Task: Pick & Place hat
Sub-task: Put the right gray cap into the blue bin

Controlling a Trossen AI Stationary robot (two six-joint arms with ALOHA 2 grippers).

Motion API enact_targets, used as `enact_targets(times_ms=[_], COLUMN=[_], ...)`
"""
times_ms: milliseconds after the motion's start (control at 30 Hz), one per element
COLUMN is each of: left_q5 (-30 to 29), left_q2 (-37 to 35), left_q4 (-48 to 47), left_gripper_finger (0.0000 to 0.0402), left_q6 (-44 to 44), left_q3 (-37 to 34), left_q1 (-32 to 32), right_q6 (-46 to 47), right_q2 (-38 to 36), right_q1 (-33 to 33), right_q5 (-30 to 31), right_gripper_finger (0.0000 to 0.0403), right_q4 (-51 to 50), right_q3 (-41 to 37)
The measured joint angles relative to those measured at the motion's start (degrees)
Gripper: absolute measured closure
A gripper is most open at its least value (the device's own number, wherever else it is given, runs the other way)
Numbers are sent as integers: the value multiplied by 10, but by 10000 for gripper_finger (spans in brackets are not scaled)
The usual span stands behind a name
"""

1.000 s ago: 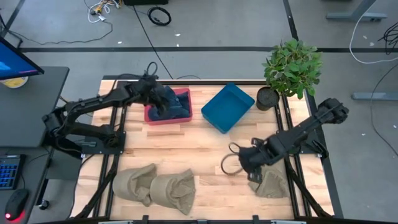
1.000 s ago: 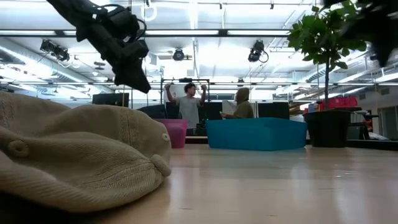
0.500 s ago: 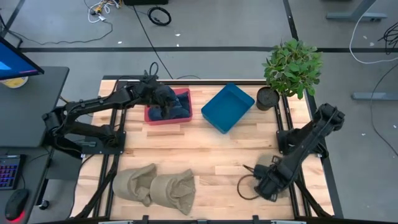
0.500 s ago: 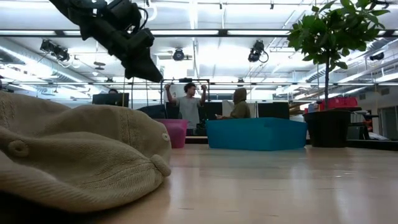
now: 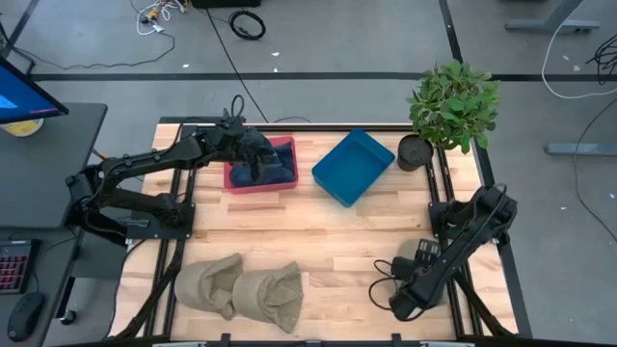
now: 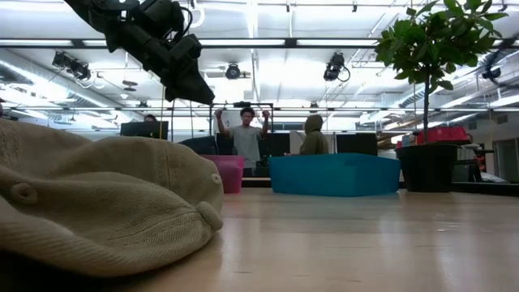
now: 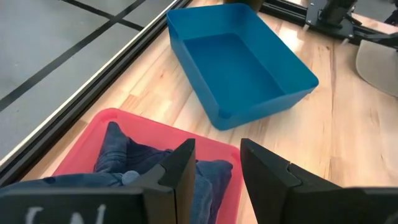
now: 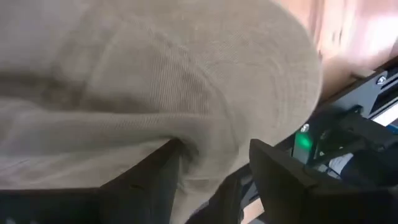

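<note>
A beige hat (image 5: 405, 262) lies near the table's near right corner, mostly hidden under my right arm. My right gripper (image 5: 405, 301) is down on it, open; in the right wrist view the hat's cloth (image 8: 186, 81) fills the picture around the gripper (image 8: 214, 162). My left gripper (image 5: 251, 157) hovers above the red tray (image 5: 260, 188) at the far left, narrowly open (image 7: 217, 143) and holding nothing. Dark blue hats (image 7: 124, 162) lie in that tray. Two more beige hats (image 5: 241, 284) rest on the table at the near left. My right gripper comes at the beige hat from above. Its open fingers (image 8: 149, 180) stand in the cloth with a ridge of the crown (image 8: 205, 134) between them. A crease runs from one finger. The hat lies on the table.
A blue bin (image 5: 352, 166) stands at the far middle and a potted plant (image 5: 451, 106) at the far right corner. Bare wood lies across the table's middle. In the low view a beige hat (image 6: 105, 203) fills the near left; people stand in the room behind.
My right gripper has moved a little further right and nearer from beside the beige hat and come down over the hat, which has stayed where it was. My left gripper has shifted slightly to the right above the red tray.
</note>
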Motion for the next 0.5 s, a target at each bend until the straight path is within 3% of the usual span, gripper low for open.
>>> enact_targets(times_ms=[267,367,500], left_q5=[0,0,0], left_q2=[0,0,0], left_q4=[0,0,0], left_gripper_finger=[271,271,271], left_q6=[-3,-3,-3], left_q3=[0,0,0], left_q1=[0,0,0], right_q6=[22,10,9], right_q2=[7,6,5], right_q1=[0,-2,-9], right_q5=[5,8,9], right_gripper_finger=[219,264,357], right_q4=[10,38,51], right_q3=[-61,-80,-85])
